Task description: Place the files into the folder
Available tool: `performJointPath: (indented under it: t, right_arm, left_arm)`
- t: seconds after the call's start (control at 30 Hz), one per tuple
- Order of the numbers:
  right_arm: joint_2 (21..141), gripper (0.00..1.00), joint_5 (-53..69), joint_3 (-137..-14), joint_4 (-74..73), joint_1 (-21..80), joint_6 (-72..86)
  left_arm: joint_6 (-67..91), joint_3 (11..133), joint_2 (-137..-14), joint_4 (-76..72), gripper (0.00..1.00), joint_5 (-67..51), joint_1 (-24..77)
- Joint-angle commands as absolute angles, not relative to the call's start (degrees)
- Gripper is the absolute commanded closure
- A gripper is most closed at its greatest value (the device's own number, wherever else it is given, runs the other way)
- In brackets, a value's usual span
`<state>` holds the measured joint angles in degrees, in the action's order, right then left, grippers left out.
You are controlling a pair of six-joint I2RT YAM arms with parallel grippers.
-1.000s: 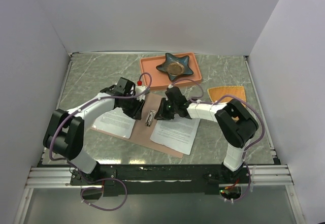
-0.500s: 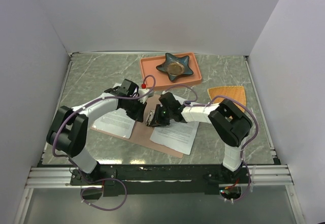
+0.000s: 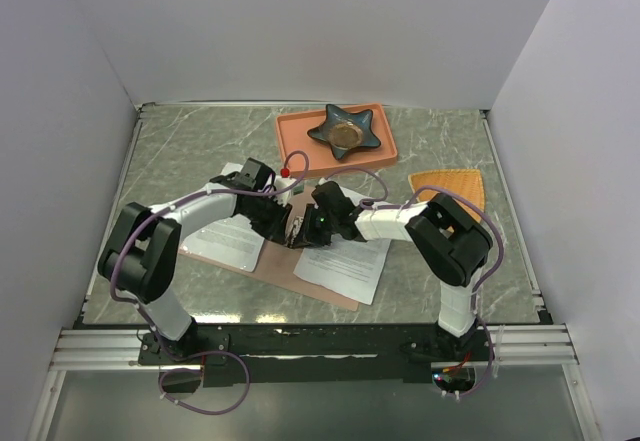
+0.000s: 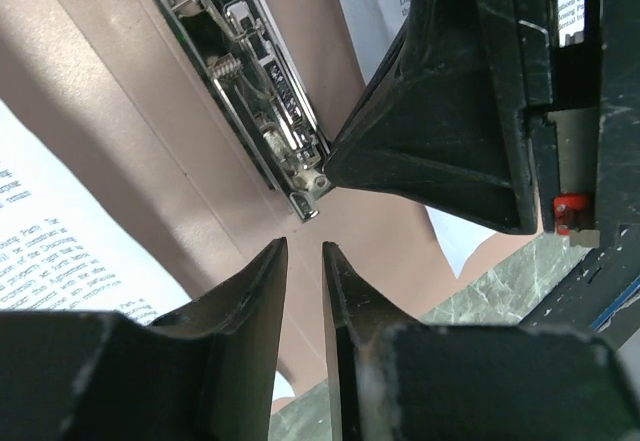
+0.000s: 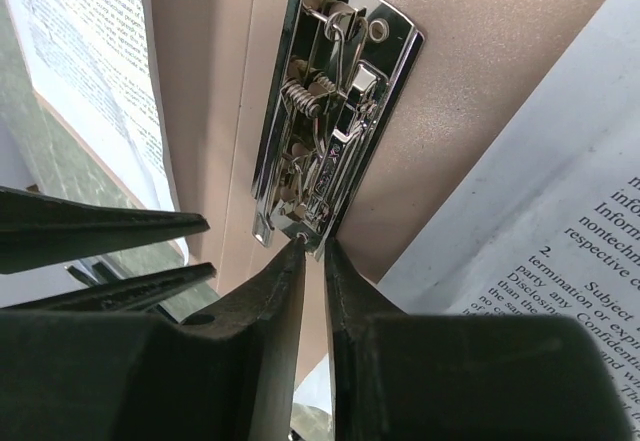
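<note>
**benchrat:** ok so where's the folder (image 3: pixel 278 264) sitting?

**yam_fan:** Lying open and flat on the grey marbled worktop (image 3: pixel 180 151), toward the near side and a bit left of centre. The files (image 3: pixel 345 266) are lying loose on it. One sheet is on the left half, one is on the right half and covers the folder's right edge. They sit on either side of the silver clip (image 5: pixel 320 111) on the spine, and neither is under it.

**benchrat:** and the arms?

**yam_fan:** Both are reaching in and meeting over that clip. The left pincer (image 4: pixel 303 251) has its fingers just a slit apart with nothing between them. It's hovering over bare folder right beside the end of the clip. The right pincer (image 5: pixel 312 246) is almost closed too. Its tips are right up against the same end, the one away from the spring. Honestly I can't tell whether it's actually got the metal pinched or is only touching it.

**benchrat:** anything else around?

**yam_fan:** Further back on the right there's an orange fan-shaped mat (image 3: pixel 447 183), well apart from the folder. At the far side there's a salmon tray (image 3: pixel 292 131) with a dark star-shaped dish (image 3: pixel 345 133) in it.
</note>
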<state>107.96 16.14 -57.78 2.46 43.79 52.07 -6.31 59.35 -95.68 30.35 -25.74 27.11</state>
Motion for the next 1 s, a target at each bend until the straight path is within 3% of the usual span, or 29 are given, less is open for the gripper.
performJointPath:
  t: [0.0,0.73,0.97]
  right_arm:
    - [109.6,0.81,14.9,-57.3,3.0,43.8,52.7]
    - [110.0,0.87,15.3,-53.8,4.0,43.5,53.3]
    - [109.8,0.89,15.3,-52.8,4.4,43.5,53.4]
  left_arm:
    - [-6.0,59.6,-96.9,28.7,0.73,-28.0,27.4]
    - [-7.0,60.4,-100.0,27.2,0.75,-26.4,27.4]
    - [-6.8,60.2,-101.0,25.9,0.8,-25.6,27.4]
